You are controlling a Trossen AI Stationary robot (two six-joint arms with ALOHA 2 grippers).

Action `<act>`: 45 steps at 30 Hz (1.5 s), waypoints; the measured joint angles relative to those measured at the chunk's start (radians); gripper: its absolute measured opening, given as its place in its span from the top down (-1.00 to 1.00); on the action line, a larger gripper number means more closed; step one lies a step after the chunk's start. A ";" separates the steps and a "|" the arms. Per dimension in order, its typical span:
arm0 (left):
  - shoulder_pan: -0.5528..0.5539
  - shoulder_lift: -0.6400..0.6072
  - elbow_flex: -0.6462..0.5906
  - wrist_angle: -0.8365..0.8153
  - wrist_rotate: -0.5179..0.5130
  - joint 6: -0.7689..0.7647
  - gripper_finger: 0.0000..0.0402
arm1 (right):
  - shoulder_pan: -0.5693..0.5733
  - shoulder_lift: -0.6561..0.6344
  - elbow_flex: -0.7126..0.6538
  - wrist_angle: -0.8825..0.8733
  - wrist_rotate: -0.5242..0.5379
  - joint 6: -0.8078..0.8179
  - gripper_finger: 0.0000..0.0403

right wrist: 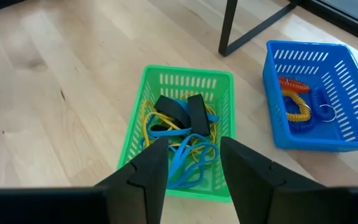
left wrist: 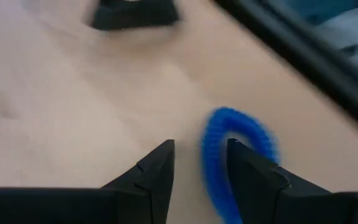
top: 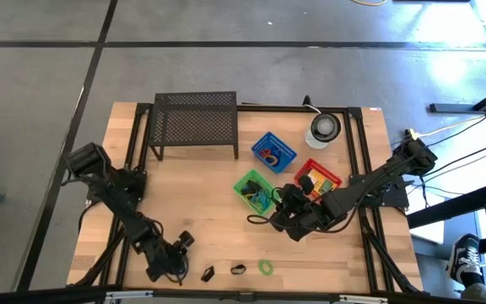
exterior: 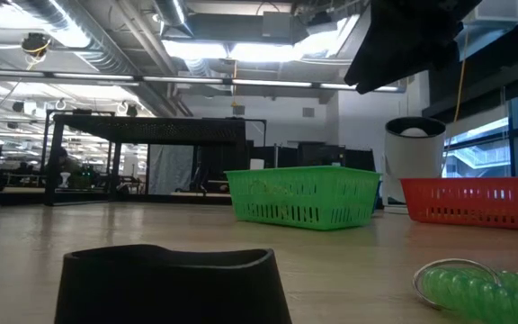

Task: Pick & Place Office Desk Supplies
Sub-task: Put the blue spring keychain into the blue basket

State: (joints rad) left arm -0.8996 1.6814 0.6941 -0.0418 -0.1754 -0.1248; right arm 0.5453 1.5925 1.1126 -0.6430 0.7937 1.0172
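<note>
A blue coiled loop [left wrist: 241, 155] lies flat on the wood at the table's near left. My left gripper [left wrist: 201, 146] is open just above it, at the near left edge [top: 172, 267]. One finger [left wrist: 253, 177] covers part of the loop, and bare wood shows between the fingers. A black clip [top: 208, 273], a black item [top: 238, 269] and a green coiled loop [top: 265, 267] lie along the near edge. My right gripper [right wrist: 194, 143] hangs open over the green basket [right wrist: 225, 87], which holds blue and yellow bands and black clips. My left gripper comes at the blue coiled loop slanting down from above, with one finger in front of the loop's near side [left wrist: 219, 186]. Whether that finger touches the loop I cannot tell. The loop lies flat on the table.
A blue basket [top: 273, 152] holds red, yellow and blue coils. A red basket [top: 317, 178] stands beside the right arm. A black mesh rack [top: 195, 121] and a round white and grey object [top: 324, 128] stand at the back. Bare wood lies between the rack and the near edge.
</note>
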 joint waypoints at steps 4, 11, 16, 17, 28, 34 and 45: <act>0.003 0.000 -0.002 -0.017 -0.154 0.065 0.36 | 0.000 0.000 0.000 0.001 0.000 0.000 0.27; 0.011 0.002 -0.003 -0.023 -0.137 0.035 0.77 | 0.000 0.000 0.000 0.006 0.001 0.000 0.27; 0.012 0.001 -0.005 -0.018 -0.121 0.015 0.93 | 0.000 0.000 0.000 0.007 0.003 0.000 0.27; 0.012 0.001 -0.006 -0.008 -0.130 0.009 0.92 | 0.000 0.000 0.000 0.007 0.003 0.000 0.27; 0.114 -0.183 -0.035 0.108 -0.262 0.094 0.91 | 0.000 0.000 0.000 0.009 0.011 -0.001 0.27; 0.224 -0.302 -0.129 0.494 -0.324 0.365 0.91 | 0.000 0.000 0.000 0.027 0.045 -0.004 0.27; 0.438 -0.268 -0.265 1.139 -0.432 0.489 0.91 | 0.000 0.020 -0.001 0.160 0.171 -0.053 0.27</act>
State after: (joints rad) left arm -0.4612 1.4136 0.4288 1.0968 -0.6078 0.3646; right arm 0.5449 1.6121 1.1118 -0.4833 0.9642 0.9643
